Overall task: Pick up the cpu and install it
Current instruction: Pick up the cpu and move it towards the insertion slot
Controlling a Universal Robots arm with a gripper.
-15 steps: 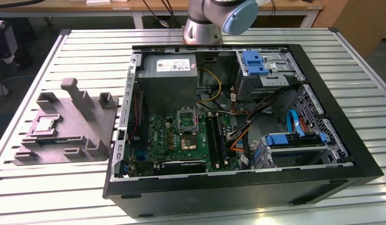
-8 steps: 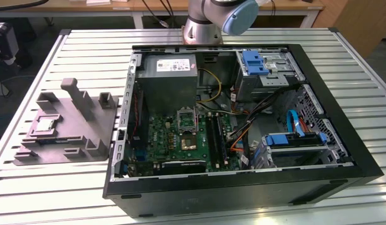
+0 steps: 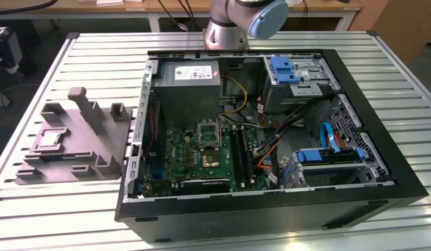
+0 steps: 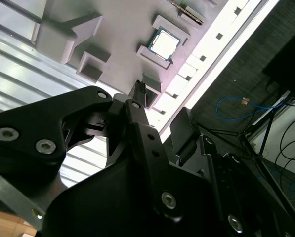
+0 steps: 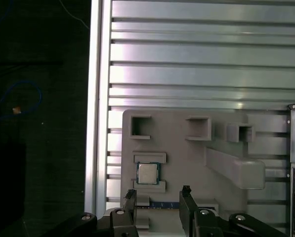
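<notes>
The cpu (image 5: 147,173), a small square chip with a pale metal top, lies flat in a recess of the grey moulded tray (image 5: 187,158). In the exterior view the cpu (image 3: 50,138) and its tray (image 3: 69,157) sit on the table at the exterior view's left of the computer case. My gripper (image 5: 158,196) hangs above the tray, open, with nothing between its black fingers (image 5: 130,197). It is apart from the chip. The second wrist view shows the cpu (image 4: 165,43) beyond the gripper (image 4: 162,106). On the motherboard, the socket (image 3: 209,156) stands with its metal frame lifted.
The open black computer case (image 3: 271,209) lies on a slatted metal table (image 3: 411,104), with cables, drive bays and a power supply (image 3: 188,78) inside. The arm's base (image 3: 236,23) stands behind the case. The tray has raised blocks and a tall post (image 3: 79,97).
</notes>
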